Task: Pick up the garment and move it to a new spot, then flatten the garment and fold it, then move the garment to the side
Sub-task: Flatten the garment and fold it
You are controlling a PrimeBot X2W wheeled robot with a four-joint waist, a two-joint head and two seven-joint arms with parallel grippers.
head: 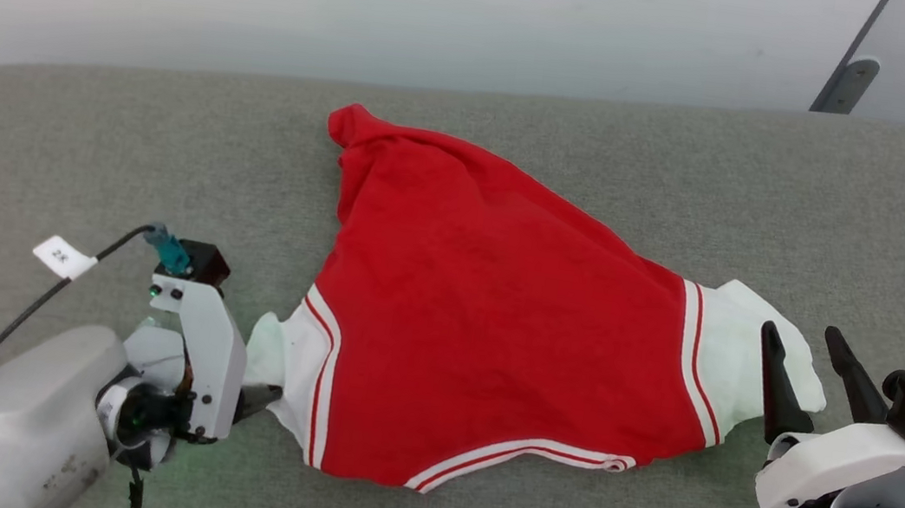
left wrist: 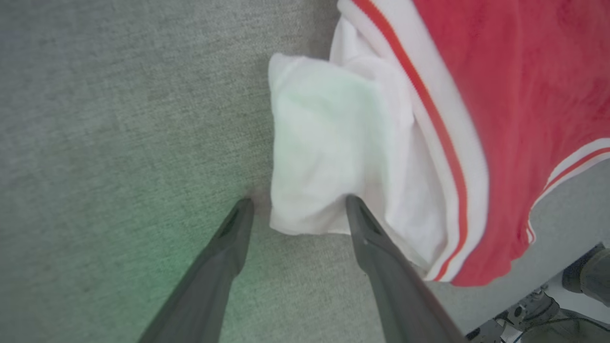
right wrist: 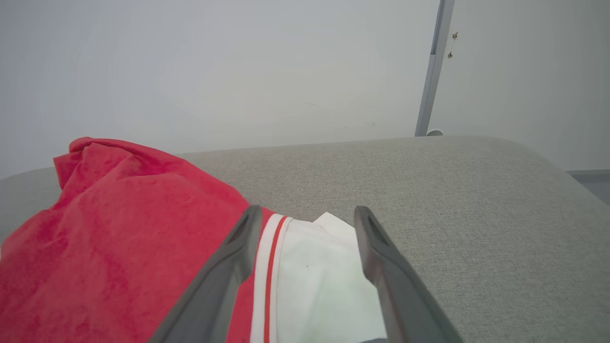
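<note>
Lying on a grey woven cushion [head: 83, 135] is a red soft-knit T-shirt with white sleeves [head: 480, 310]. Left gripper [left wrist: 296, 202] and right gripper [head: 803, 331] gape, unclenched, each at a sleeve.

garment [left wrist: 500, 119] sleeve, between left end effector [left wrist: 298, 200] (spread)

Garment [head: 487, 320] lies mid-surface [head: 691, 172], neckline toward front edge. Left gripper [left wrist: 295, 202] at its left sleeve, right gripper [head: 803, 331] over right sleeve; both near front edge.
</note>
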